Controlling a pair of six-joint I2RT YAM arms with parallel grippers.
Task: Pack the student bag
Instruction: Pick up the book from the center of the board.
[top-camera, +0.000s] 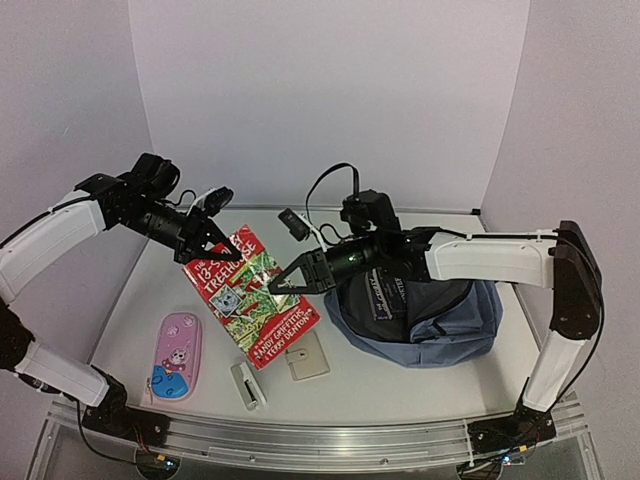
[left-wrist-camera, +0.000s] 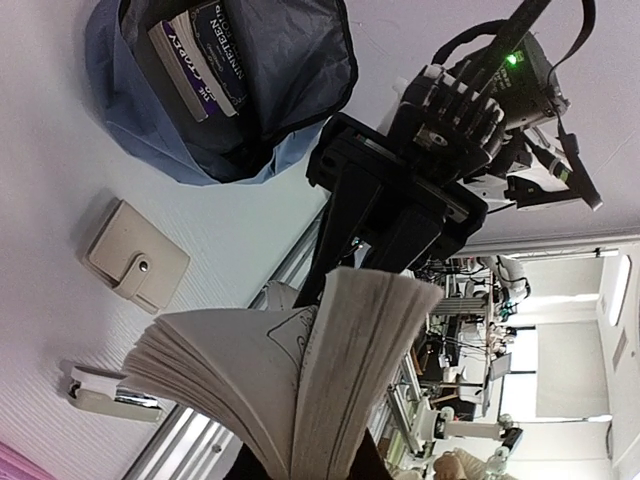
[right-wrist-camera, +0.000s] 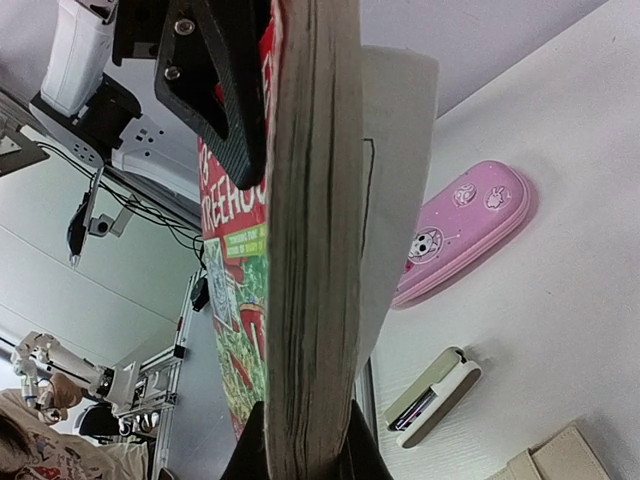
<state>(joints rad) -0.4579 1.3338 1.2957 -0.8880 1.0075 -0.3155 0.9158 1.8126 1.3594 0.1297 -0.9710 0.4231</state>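
The soft slate-blue fabric student bag (top-camera: 452, 328) lies on the right half of the white tabletop (top-camera: 400, 390). Its long axis runs roughly left to right, and its black-trimmed mouth gapes toward the left, facing the middle of the tabletop. The left wrist view looks straight into that mouth, where 2 purple-spined books (left-wrist-camera: 205, 55) stand inside. The right arm's white forearm reaches across just above the bag, partly covering its opening from overhead.

Left of the bag, a red paperback book with a green illustrated cover (top-camera: 255, 305) is held tilted between both arms. The left fingers (top-camera: 215, 248) are clamped on its far upper corner, and the right fingers (top-camera: 295, 277) are pinched on its edge nearest the bag, with the pages fanning loose.

A pink oval pencil case (top-camera: 177, 355) lies near the left front. A small beige snap wallet (top-camera: 307, 357) and a white-and-grey stapler (top-camera: 248, 385) lie beside each other in front of the book.
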